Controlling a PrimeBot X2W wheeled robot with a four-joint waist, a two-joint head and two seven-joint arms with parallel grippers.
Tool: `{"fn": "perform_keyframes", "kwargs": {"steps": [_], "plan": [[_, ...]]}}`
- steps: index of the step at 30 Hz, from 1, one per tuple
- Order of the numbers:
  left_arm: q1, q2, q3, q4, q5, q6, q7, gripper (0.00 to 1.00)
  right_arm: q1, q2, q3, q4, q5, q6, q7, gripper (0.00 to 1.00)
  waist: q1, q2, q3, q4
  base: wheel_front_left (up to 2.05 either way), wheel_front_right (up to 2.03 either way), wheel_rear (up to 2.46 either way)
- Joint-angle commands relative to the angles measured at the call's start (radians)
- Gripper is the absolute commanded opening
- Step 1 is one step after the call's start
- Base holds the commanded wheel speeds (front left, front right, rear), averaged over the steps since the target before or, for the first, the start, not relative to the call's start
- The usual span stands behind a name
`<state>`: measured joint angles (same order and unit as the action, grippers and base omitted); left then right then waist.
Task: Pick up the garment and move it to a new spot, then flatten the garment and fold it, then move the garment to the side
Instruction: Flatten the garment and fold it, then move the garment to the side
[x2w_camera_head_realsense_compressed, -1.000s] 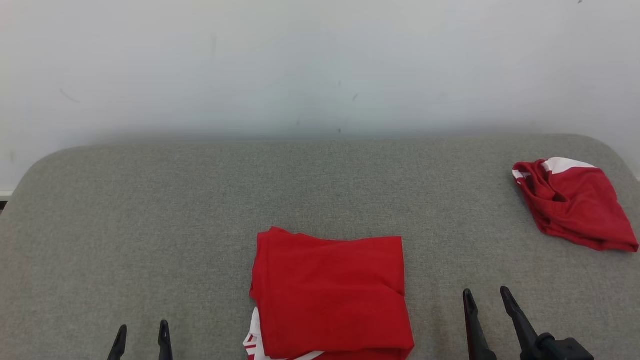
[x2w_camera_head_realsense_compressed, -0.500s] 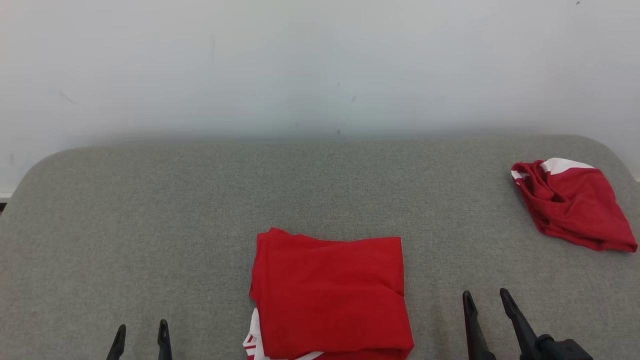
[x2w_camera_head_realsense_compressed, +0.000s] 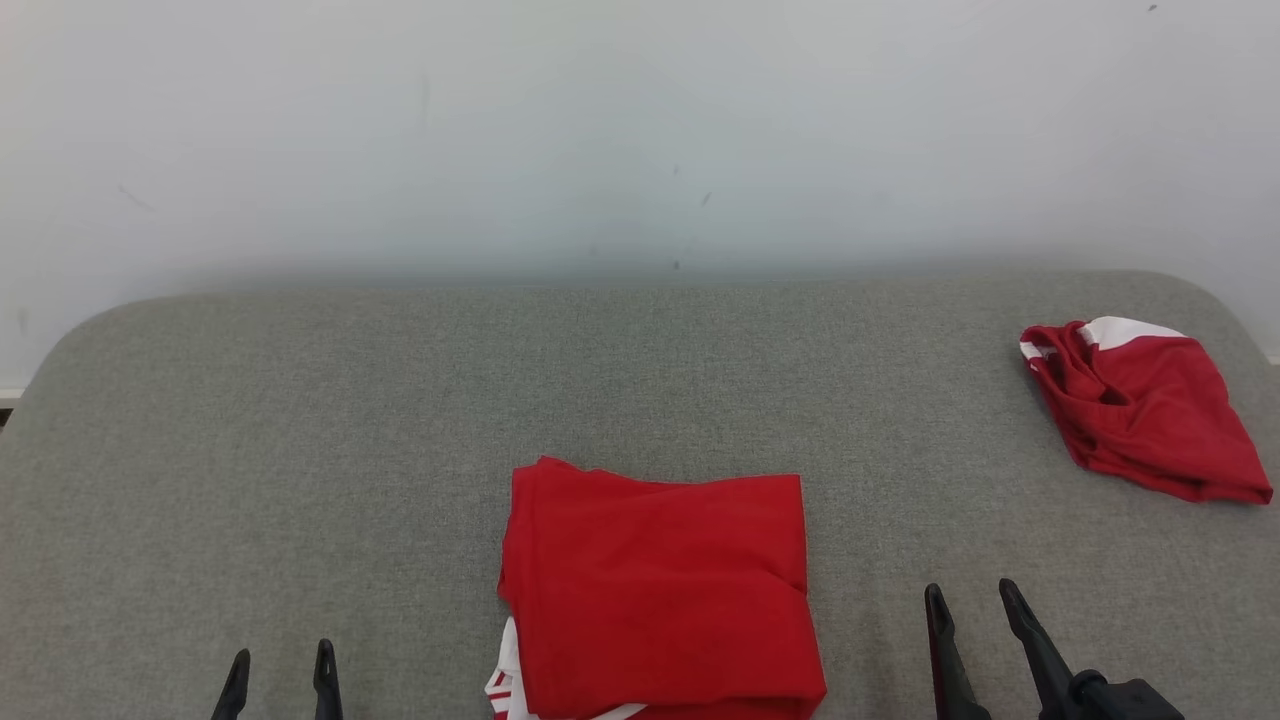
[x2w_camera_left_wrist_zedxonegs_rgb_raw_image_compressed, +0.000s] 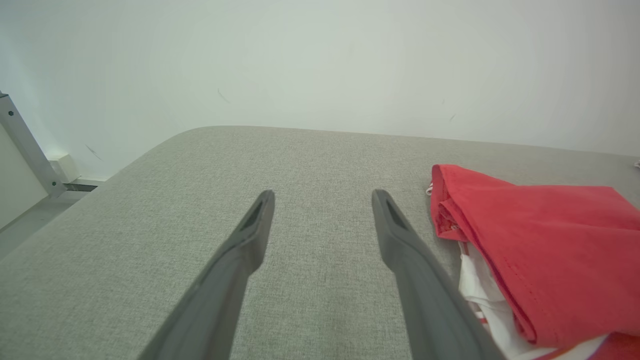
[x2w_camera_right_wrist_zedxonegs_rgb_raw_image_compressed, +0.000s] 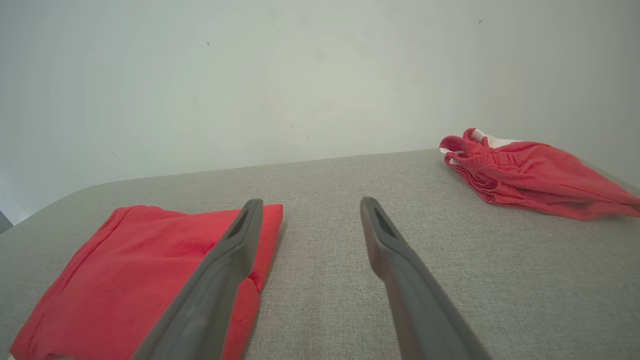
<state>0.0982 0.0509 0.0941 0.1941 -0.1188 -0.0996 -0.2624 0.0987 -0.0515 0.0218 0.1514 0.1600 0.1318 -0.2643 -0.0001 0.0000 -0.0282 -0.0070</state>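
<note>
Garment one (x2w_camera_head_realsense_compressed: 660, 590) folded, garment two (x2w_camera_head_realsense_compressed: 1140, 415) crumpled, left pincer (x2w_camera_head_realsense_compressed: 283, 652), right pincer (x2w_camera_head_realsense_compressed: 970, 588), both agape

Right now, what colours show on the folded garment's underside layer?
White with red stripes, under the red folded garment; clearest in the left wrist view.

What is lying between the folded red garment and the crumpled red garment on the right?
Nothing: the grey cushion between the folded garment and the crumpled garment is bare, as the head view and right wrist view show.
</note>
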Motion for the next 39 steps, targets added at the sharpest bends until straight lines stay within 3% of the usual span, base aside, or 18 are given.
{"fn": "perform_keyframes", "kwargs": {"steps": [1,10,18,26,32,39], "plan": [[0.006,-0.001,0.001,0.0,0.0,0.002,-0.001,1.0,0.002,0.002,0.001,0.002,0.002,-0.002,-0.001,1.0,0.0001,0.0,0.0,0.0,0.0,0.0,0.0],[0.003,-0.001,-0.001,0.001,-0.003,0.003,-0.001,1.0,0.0,0.002,0.006,0.011,0.0,-0.002,-0.001,1.0,0.0001,0.0,-0.001,0.002,0.0,0.0,0.0],[-0.004,-0.001,-0.014,-0.002,-0.011,0.009,-0.001,1.0,-0.125,0.002,0.087,0.063,-0.022,-0.002,-0.001,1.0,0.0001,0.0,0.008,0.014,0.0,0.0,0.0],[-0.015,-0.001,-0.031,0.002,-0.012,0.007,-0.001,1.0,-0.319,0.001,0.125,0.312,-0.023,-0.002,-0.001,1.0,0.0001,0.0,0.02,0.044,0.0,0.0,0.0],[-0.023,-0.001,-0.044,0.009,-0.015,0.006,-0.001,1.0,-0.432,0.001,0.115,0.617,-0.025,-0.002,-0.001,1.0,0.0001,0.0,0.028,0.079,0.0,0.0,0.0],[-0.035,-0.001,-0.05,0.016,-0.018,0.005,-0.001,1.0,-0.518,0.002,0.145,0.869,0.04,-0.002,-0.001,1.0,0.0001,0.0,0.035,0.099,0.0,0.0,0.0]]}}
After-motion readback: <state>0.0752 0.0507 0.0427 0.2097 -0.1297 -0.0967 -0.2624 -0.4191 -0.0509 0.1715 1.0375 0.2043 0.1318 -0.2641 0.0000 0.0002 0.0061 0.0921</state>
